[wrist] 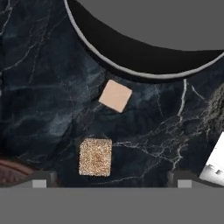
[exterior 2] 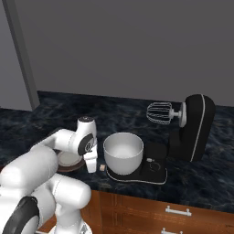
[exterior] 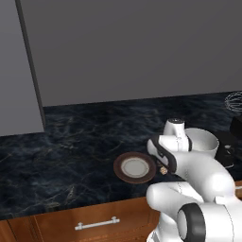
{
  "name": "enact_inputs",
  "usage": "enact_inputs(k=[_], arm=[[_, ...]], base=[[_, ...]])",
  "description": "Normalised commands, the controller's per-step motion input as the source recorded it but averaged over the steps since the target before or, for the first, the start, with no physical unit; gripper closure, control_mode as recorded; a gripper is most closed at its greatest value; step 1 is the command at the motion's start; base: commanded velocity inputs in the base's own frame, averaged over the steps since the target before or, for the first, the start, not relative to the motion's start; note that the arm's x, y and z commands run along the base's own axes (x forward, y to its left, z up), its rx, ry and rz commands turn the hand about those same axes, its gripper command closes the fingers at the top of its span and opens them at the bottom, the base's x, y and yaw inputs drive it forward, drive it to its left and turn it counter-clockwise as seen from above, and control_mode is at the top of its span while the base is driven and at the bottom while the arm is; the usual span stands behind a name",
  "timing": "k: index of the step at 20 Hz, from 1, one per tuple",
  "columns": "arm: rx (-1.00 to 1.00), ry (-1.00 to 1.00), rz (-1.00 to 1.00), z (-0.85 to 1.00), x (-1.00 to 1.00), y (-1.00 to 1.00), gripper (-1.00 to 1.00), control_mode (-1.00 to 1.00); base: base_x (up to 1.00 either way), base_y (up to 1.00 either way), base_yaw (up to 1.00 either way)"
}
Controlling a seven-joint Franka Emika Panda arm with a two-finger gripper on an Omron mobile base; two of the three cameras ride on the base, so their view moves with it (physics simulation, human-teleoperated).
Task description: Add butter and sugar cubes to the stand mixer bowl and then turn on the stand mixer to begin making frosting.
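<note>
The dark marbled desk (exterior 2: 55, 119) is seen across the middle of both base views, with wooden drawers (exterior: 94, 222) along the lower edge. The black stand mixer (exterior 2: 194, 128) stands at the right of the right base view, its head tilted back and its wire whisk (exterior 2: 159, 112) lifted clear of the stand mixer bowl (exterior 2: 123, 153), which sits on the mixer's flat base (exterior 2: 153, 171) at centre frame. Whether anything lies inside the bowl cannot be told from here. The brown-rimmed plate (exterior: 134, 168) is found at the centre of the left base view, just left of the arm; no butter can be made out on it.

In the hand view, two sugar cubes are seen on the desk: a smooth pale one (wrist: 115, 96) at centre, near the curved rim of the mixer's base in the upper part of the frame, and a grainy one (wrist: 95, 157) below it, toward the lower left. They lie apart, not touching.

The gripper (wrist: 111, 179) is held fully spread and empty above the cubes, its tips at the bottom corners of the hand view.

The step in hand is judged to be picking up a sugar cube. The grainy cube lies off to the left of the midline between the fingers, so the gripper should be centred over one cube alone before it is lowered. The fingers should be brought down on two flat opposite faces, and closed gently, since so small a cube is easily flicked away. The other cube and the mixer's base should be kept clear of the fingers.
</note>
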Motion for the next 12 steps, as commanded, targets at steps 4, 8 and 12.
enact_inputs(k=[4, 8, 12], arm=[[0.00, 0.08, 0.00, -0.19, 0.08, 0.05, -1.00, -1.00], [0.00, 0.06, 0.00, -0.17, 0.00, 0.00, -1.00, -1.00], [0.00, 0.02, 0.00, -0.11, 0.00, 0.00, -1.00, -1.00]], base=[[0.00, 0.00, 0.00], [0.00, 0.00, 0.00], [0.00, 0.00, 0.00]])
